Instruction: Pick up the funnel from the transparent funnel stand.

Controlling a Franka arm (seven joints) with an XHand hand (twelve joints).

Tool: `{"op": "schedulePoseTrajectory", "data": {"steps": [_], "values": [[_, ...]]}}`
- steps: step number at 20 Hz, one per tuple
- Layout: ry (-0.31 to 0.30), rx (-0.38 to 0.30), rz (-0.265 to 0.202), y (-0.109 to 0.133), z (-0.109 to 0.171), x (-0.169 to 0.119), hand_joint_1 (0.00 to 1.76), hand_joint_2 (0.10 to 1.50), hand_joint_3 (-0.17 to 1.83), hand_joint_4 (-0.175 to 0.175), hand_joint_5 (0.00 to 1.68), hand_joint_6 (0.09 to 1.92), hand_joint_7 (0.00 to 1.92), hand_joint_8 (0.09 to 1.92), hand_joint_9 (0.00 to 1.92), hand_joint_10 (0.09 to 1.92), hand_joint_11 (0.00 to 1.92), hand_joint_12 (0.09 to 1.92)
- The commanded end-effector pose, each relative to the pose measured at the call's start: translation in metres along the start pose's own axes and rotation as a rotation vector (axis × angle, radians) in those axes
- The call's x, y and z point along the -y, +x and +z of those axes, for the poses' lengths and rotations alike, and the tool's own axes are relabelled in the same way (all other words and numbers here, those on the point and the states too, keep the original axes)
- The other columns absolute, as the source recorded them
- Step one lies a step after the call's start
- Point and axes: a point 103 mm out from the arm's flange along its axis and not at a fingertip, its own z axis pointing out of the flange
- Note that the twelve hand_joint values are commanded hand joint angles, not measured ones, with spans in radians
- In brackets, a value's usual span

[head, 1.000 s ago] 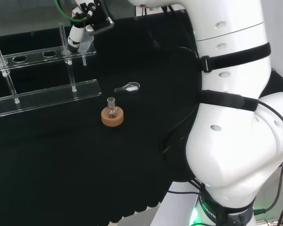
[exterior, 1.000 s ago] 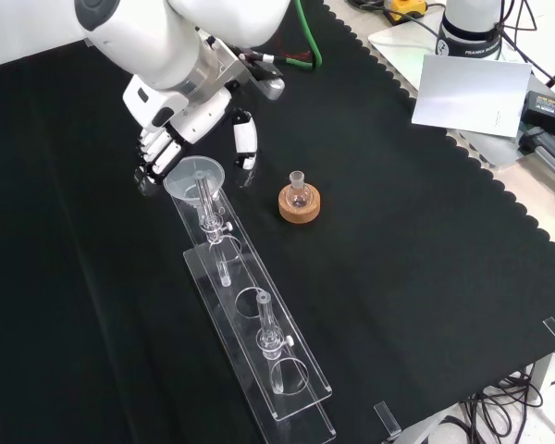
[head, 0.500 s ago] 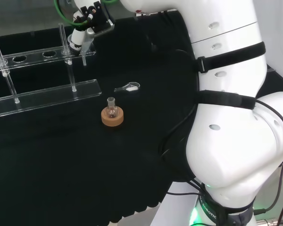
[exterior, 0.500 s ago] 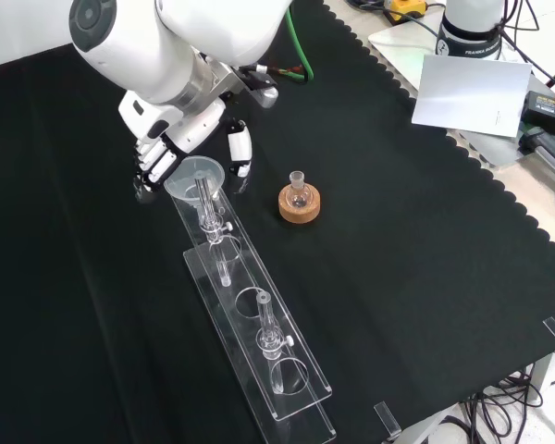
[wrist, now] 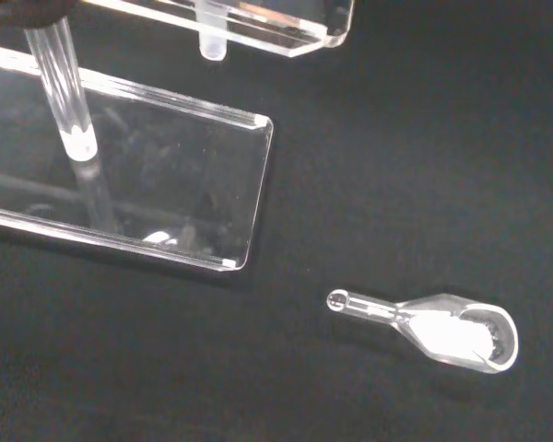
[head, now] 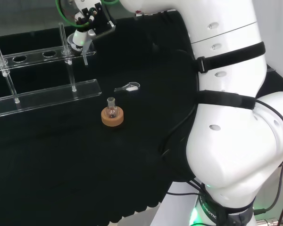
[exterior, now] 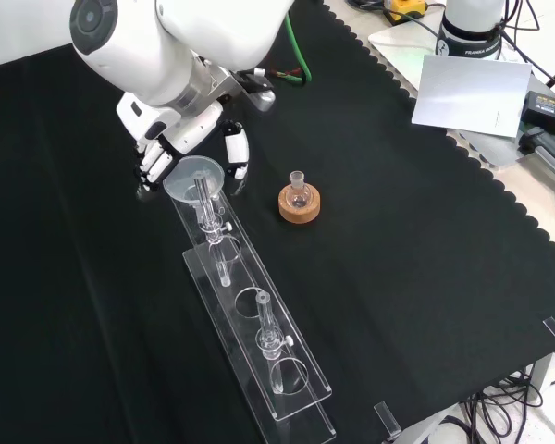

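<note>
Head view: black and white robot hand (head: 86, 29) up at the far end of the bench, open around the clear plastic funnel (head: 83, 45), stem hanging down past the right end of the transparent acrylic funnel stand (head: 47, 92). Stood on black cloth (head: 85, 165), that stand, two tiers, round holes along the upper rail. Nearer the camera, sat upright, a small round-bottomed glass flask (head: 112, 108) in a cork ring (head: 112, 117). Lay just beyond it, between flask and stand, a small clear scoop (head: 128, 87).

Front view: came in from the top, hand (exterior: 180, 139), fingers on one side of the funnel's (exterior: 195, 176) wide mouth and thumb on the other, both still a little off the rim. Funnel at the far end of the stand (exterior: 259, 342), its stem lined up over the end hole; still seated there. Further along the stand, a clear glass tube with a stopcock (exterior: 267, 331) upright in another hole. Off to the right, apart from the stand, flask (exterior: 298, 191) on cork ring (exterior: 300, 205).

Wrist view: close on the stand's base plate (wrist: 166, 184), a clear post rising from it, the funnel's stem tip (wrist: 210, 37) poking down past the upper rail's edge. On the cloth nearby, the scoop (wrist: 442, 327) with something white in its bowl.
</note>
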Motion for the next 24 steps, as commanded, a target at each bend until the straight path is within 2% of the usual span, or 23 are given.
{"op": "schedulePoseTrajectory", "data": {"steps": [1, 4, 10, 16, 24], "values": [[-0.159, 0.035, 0.064, 0.003, -0.008, 0.005, 0.66, 0.74, 0.52, -0.061, 0.43, 0.09, 0.51, 0.74, 0.83, 0.58, 0.59, 1.29], [-0.24, 0.046, 0.078, 0.002, -0.019, 0.015, 0.7, 0.77, 0.53, -0.062, 0.52, 0.09, 0.65, 0.75, 0.93, 0.55, 0.66, 1.25], [-0.218, 0.014, 0.091, -0.001, -0.042, 0.04, 0.72, 0.79, 0.54, -0.061, 0.57, 0.09, 0.7, 0.76, 0.98, 0.54, 0.7, 1.23], [-0.262, -0.016, 0.116, -0.006, -0.061, 0.091, 0.72, 0.78, 0.54, -0.062, 0.56, 0.09, 0.69, 0.75, 0.98, 0.53, 0.69, 1.23], [-0.289, -0.045, 0.171, -0.013, -0.052, 0.161, 0.71, 0.78, 0.55, -0.063, 0.56, 0.09, 0.68, 0.75, 0.98, 0.52, 0.69, 1.23]]}}
